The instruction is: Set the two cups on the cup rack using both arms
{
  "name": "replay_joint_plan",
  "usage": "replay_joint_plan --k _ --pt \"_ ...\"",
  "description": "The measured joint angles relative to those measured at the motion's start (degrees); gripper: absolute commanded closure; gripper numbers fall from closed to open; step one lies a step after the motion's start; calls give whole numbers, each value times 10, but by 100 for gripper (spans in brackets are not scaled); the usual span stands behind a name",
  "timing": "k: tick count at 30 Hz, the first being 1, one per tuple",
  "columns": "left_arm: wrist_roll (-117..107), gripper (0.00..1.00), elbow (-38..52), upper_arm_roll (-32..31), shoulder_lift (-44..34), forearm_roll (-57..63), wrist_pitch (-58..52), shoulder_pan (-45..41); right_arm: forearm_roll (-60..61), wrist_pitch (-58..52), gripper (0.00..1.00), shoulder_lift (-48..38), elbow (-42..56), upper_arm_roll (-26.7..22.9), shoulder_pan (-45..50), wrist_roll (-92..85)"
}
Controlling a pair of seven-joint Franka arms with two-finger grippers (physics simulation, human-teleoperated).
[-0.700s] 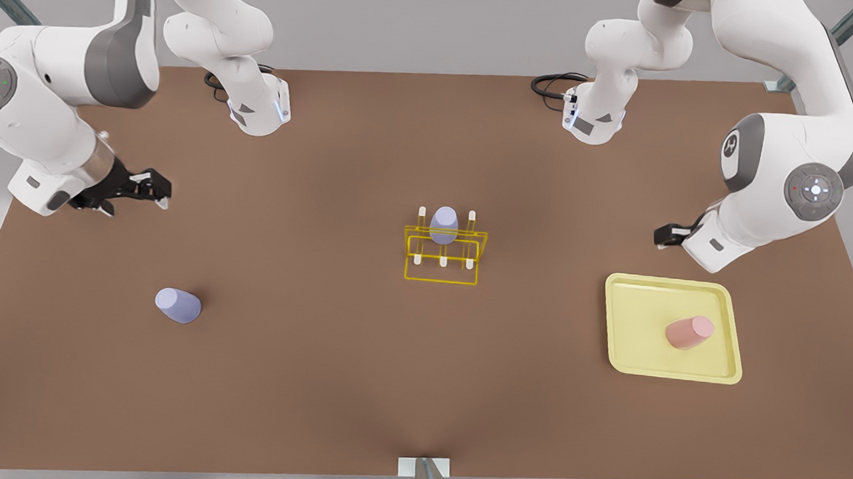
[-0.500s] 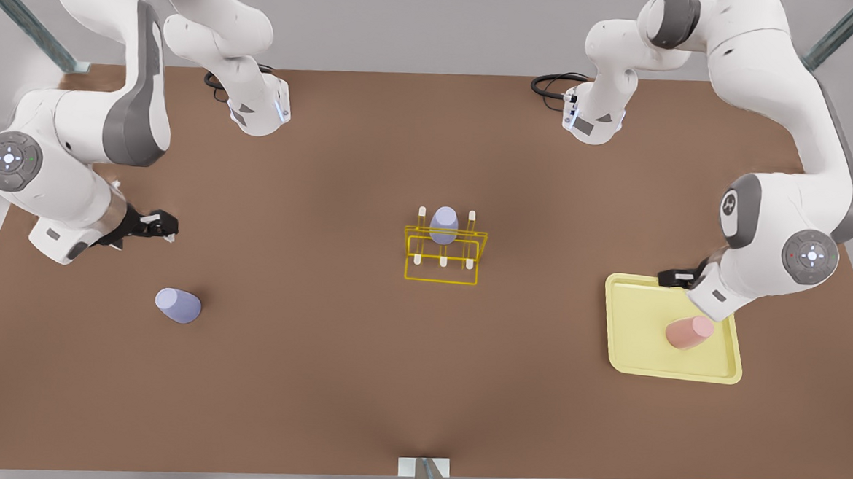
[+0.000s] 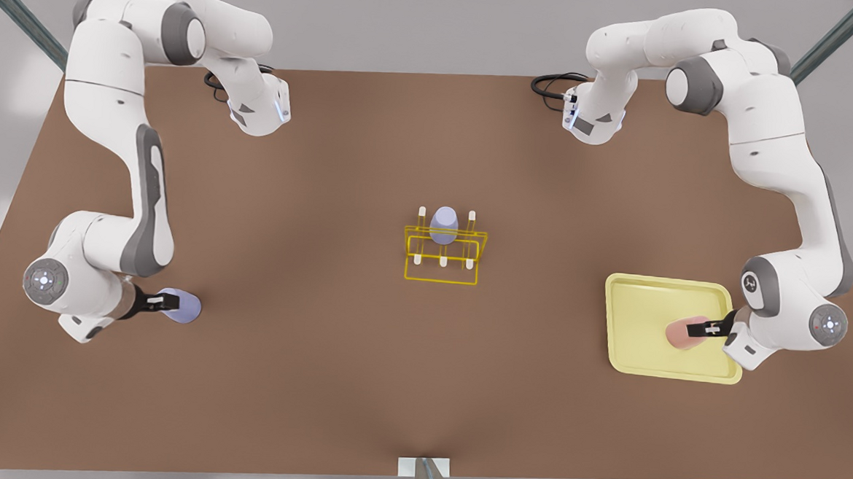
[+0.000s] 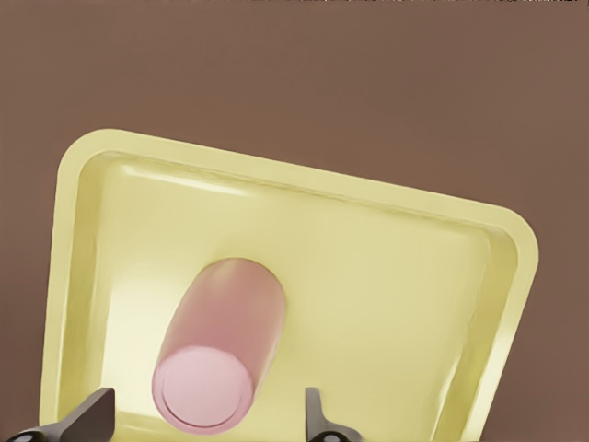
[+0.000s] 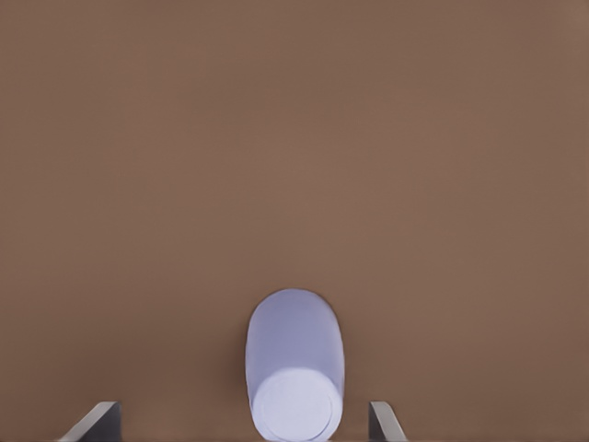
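On brown table, open left gripper [image 3: 693, 329] straddles pink cup [image 3: 683, 333] standing in tray [image 3: 632, 352], open right gripper [image 3: 173, 301] straddles lavender cup [image 3: 186, 309]; both, being tapered, may slip before reaching rack [image 3: 444, 259].

Even, soft overhead light, no glare
Faint shadows under the table [image 3: 331, 380] objects; renders slightly smeared

- No readable text, labels, brands or numbers anywhere.
- Small marks on the white jointed robot arms [image 3: 782, 148] are too small to make out.
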Motion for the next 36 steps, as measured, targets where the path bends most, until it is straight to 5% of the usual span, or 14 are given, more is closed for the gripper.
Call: replay_joint_plan --k 7,22,24,36 --pt "34 0 -69 7 7 9 68 7 4 58 0 -12 -62 1 -13 -22" --pt "73 0 -72 11 22 8 120 4 6 122 0 14 -116 1 -24 -47" --pt "77 12 -71 11 22 9 125 4 6 131 0 14 -127 2 -24 -49" --pt "90 15 -69 11 31 10 137 4 6 159 0 31 -145 3 -24 -58"
